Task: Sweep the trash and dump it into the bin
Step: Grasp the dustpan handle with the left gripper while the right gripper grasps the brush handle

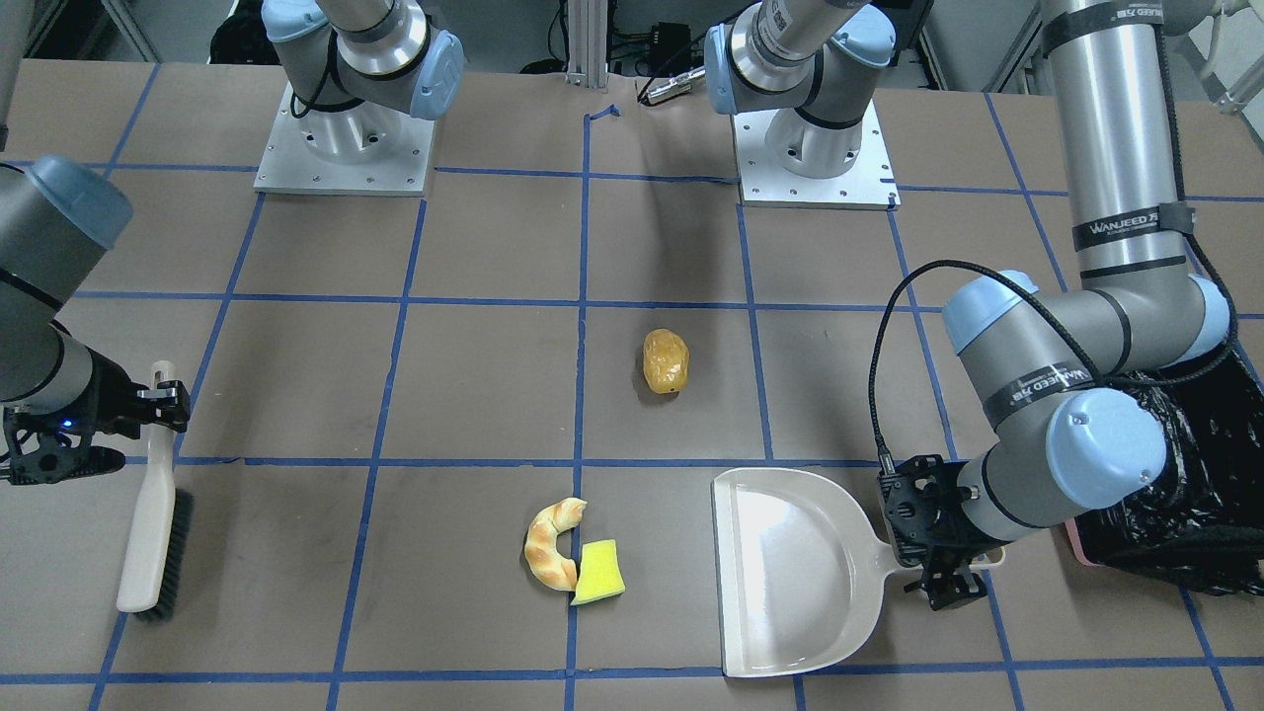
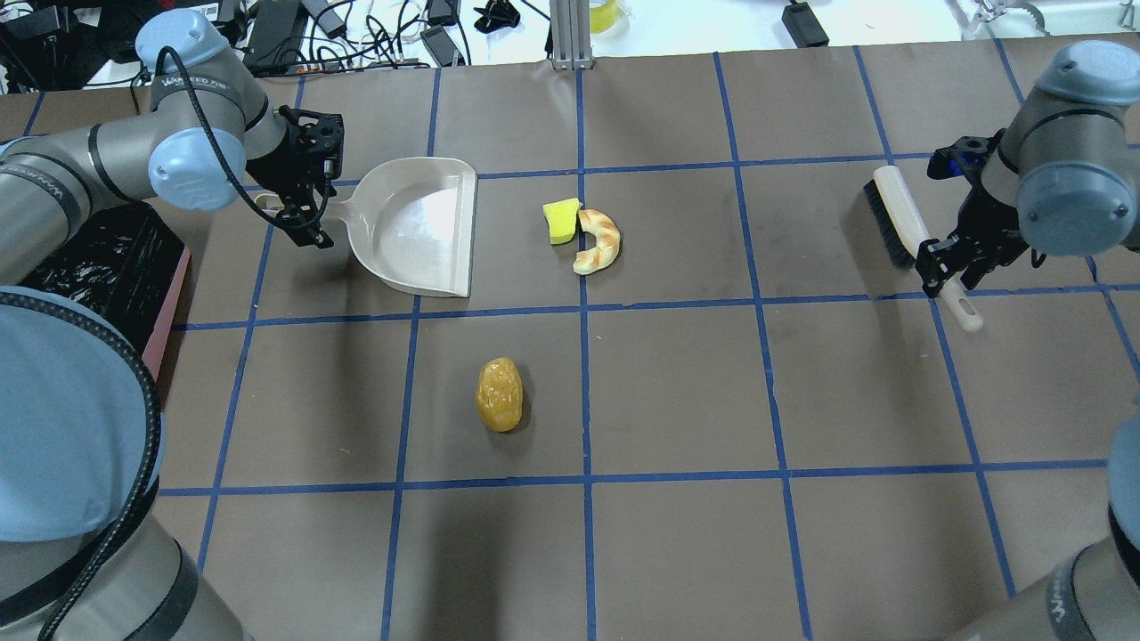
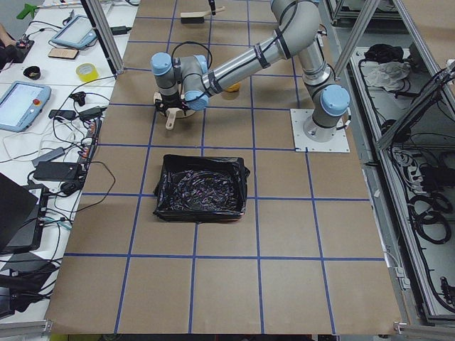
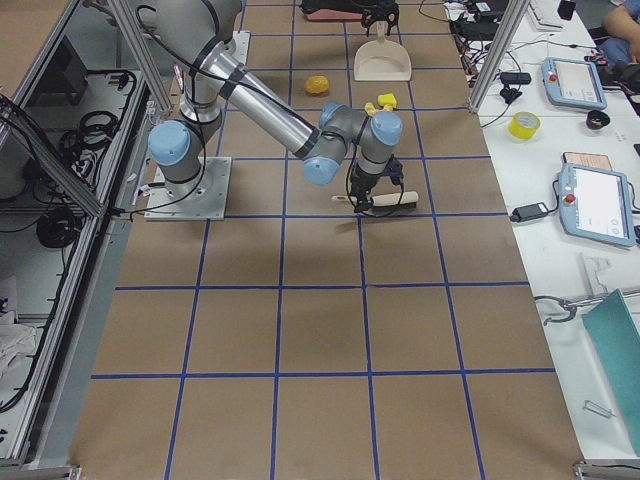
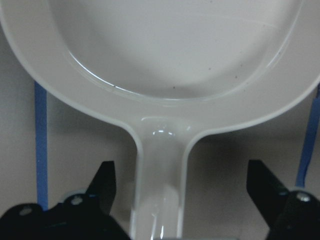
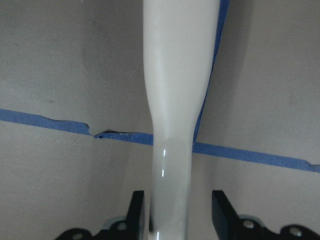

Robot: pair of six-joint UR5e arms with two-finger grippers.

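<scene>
The trash lies on the table: a tan croissant piece (image 2: 601,240) touching a yellow sponge chunk (image 2: 560,220), and a golden-brown potato lump (image 2: 500,393) apart from them. All three also show in the front view: croissant (image 1: 548,548), sponge (image 1: 598,573), potato (image 1: 666,361). The beige dustpan (image 2: 419,227) lies flat. My left gripper (image 2: 298,206) straddles its handle, jaws wide open in the left wrist view (image 5: 182,185). My right gripper (image 2: 948,271) is drawn in on the handle of the brush (image 2: 899,214), which rests on the table. The bin (image 2: 98,258) with its black bag stands behind the left arm.
Blue tape lines grid the brown table (image 2: 677,401). The dustpan's open edge faces the sponge and croissant. The two arm bases (image 1: 346,148) stand at the robot's side. Monitors and cables lie beyond the table's far edge (image 2: 356,27).
</scene>
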